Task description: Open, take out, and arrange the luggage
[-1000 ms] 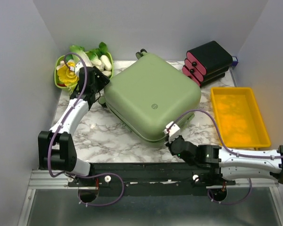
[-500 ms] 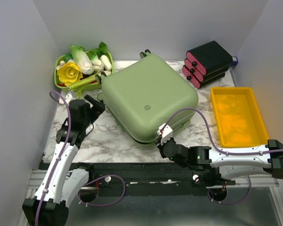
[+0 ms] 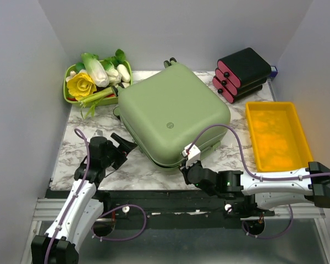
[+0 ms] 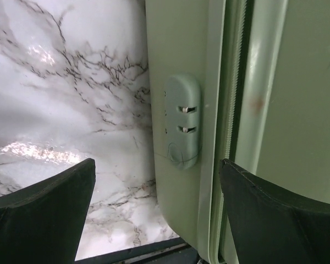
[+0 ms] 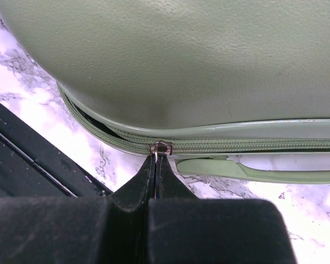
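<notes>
As it lies flat with its lid down near the middle of the surface [image 3: 126,165], the luggage [image 3: 173,118] is entered first: one pale sage-green hard shell, rounded corners, round logo [image 3: 169,125] uppermost, wheels [image 3: 167,62] at its far corner.

Position relative to grippers:
- Right gripper [image 5: 157,168]: at the near corner of the luggage, fingers pressed together on the zipper pull [image 5: 160,148]. Zip teeth run closed to the right of the slider; a dark slit shows to its left. A green handle [image 5: 253,168] lies just below the zip line.
- Left gripper [image 3: 124,144]: beside the luggage's left side, fingers spread apart, holding nothing. Its wrist view faces the side wall of the shell, where an oval lock plate [image 4: 182,121] sits beside the zip.

Surface and room: white marble with grey veining; plain pale walls on three sides; a black rail along the near edge carries both arm bases.

Count:
- Luggage: one.
- Yellow tray [image 3: 305,148]: one, shallow, at the right edge, apart from the luggage.
- Black box [image 3: 245,69]: one, three pink-red ends showing, at the far right corner.
- Green basket [image 3: 67,88]: one, far left corner, filled with toy vegetables; number too crowded to tell.
- Arms: two, one gripper each.
</notes>
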Motion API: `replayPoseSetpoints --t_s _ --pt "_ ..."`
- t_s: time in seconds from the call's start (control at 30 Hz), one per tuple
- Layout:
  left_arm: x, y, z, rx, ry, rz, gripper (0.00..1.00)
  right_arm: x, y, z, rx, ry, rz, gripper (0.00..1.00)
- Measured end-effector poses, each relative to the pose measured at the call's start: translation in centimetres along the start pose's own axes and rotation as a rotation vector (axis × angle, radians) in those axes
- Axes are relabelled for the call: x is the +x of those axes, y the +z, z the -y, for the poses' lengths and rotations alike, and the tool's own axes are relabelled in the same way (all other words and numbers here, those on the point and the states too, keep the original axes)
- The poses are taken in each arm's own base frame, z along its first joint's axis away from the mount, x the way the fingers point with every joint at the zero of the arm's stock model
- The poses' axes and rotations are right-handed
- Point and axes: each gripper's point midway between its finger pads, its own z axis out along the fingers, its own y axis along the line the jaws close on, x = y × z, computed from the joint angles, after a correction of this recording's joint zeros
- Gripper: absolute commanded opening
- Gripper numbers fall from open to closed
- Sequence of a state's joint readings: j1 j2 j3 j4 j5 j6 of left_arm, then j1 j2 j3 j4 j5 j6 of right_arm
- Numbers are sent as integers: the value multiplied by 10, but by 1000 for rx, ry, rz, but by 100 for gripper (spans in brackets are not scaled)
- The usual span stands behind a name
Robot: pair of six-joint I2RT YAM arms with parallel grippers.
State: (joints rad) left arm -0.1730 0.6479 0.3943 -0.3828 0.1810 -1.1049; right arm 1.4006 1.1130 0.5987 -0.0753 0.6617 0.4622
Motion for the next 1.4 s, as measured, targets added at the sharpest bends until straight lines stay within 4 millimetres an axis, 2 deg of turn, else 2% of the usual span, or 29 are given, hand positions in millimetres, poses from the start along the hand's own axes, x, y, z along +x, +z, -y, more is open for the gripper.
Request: replayPoseSetpoints --t_s 0.1,0.27,0.47,0.57,0.67,0.77,0.8,0.87,0.9,0.97,1.03,1.23,1.4 --pt "9 4 -2 17 -19 -28 99 -1 1 -2 -3 11 3 1" --pt "16 9 9 47 -10 -55 99 -1 4 -6 -10 27 9 1" --pt "26 17 5 -1 11 -88 99 -2 4 -6 -10 34 9 1" --pt "28 21 5 -29 24 -87 95 -2 4 -6 -10 38 9 1" --pt "34 27 4 -72 48 -81 83 -1 4 -6 -10 38 9 1" --pt "35 30 7 -105 59 -68 63 -1 4 -6 -10 38 8 1" --pt "34 32 9 -110 58 -65 45 -1 4 -6 -10 39 9 1" --pt "34 36 14 -111 48 -61 25 -1 4 -6 -10 43 9 1" --pt "33 37 19 -101 50 -60 11 -1 4 -7 -10 45 10 1" --pt "33 36 17 -130 55 -63 0 -1 4 -7 -9 49 10 1" --pt "31 34 10 -176 65 -60 0 0 4 -5 -2 54 12 1" --pt "27 33 9 -226 86 -50 0 0 -2 13 34 80 40 1" --pt "26 32 8 -232 101 -51 0 -4 -2 60 137 138 70 1"
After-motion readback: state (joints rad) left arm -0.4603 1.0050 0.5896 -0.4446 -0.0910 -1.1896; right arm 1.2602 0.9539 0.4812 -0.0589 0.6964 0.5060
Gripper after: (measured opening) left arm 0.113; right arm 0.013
